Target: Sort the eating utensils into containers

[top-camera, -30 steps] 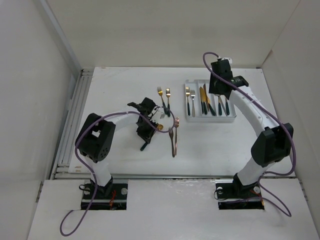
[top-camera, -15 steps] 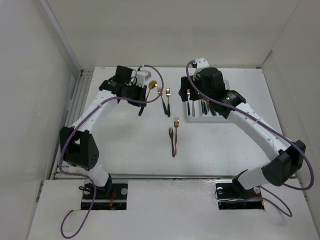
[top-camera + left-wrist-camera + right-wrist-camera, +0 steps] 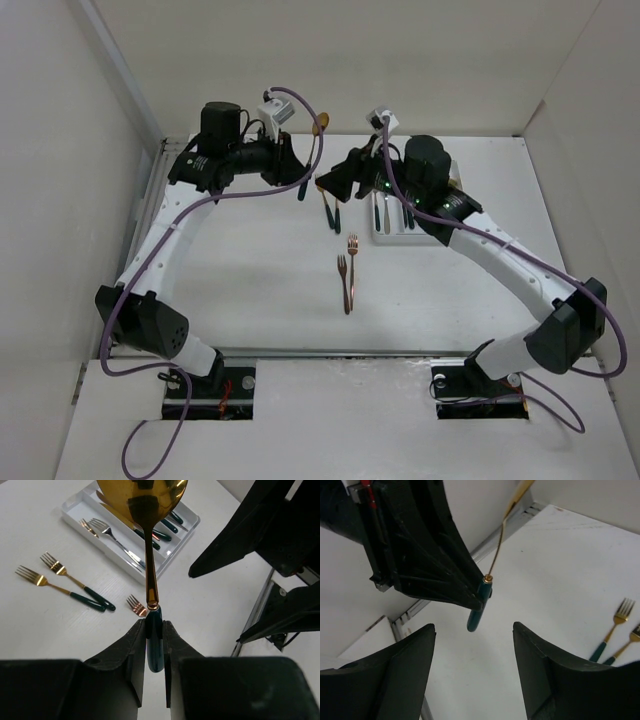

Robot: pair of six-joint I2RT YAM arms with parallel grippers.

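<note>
left gripper [image 3: 154, 630] pinches gold spoon with dark green handle [image 3: 149, 555] aloft | right gripper [image 3: 472, 627] wide, empty, close by | risk: early release drops spoon; off-centre closing knocks it askew

- The spoon [image 3: 149, 555] in your left tool [image 3: 154, 630] is mirror-polished gold metal; its dark green handle is glossy.
- That tool's fingers [image 3: 130, 650] look like matt black plastic.
- The tray [image 3: 106, 551], at 11 o'clock in your left wrist view, is smooth white plastic.
- The table [image 3: 40, 625] is white, matt and faintly grained.
- The two forks [image 3: 348, 285] look like coppery metal throughout.
</note>
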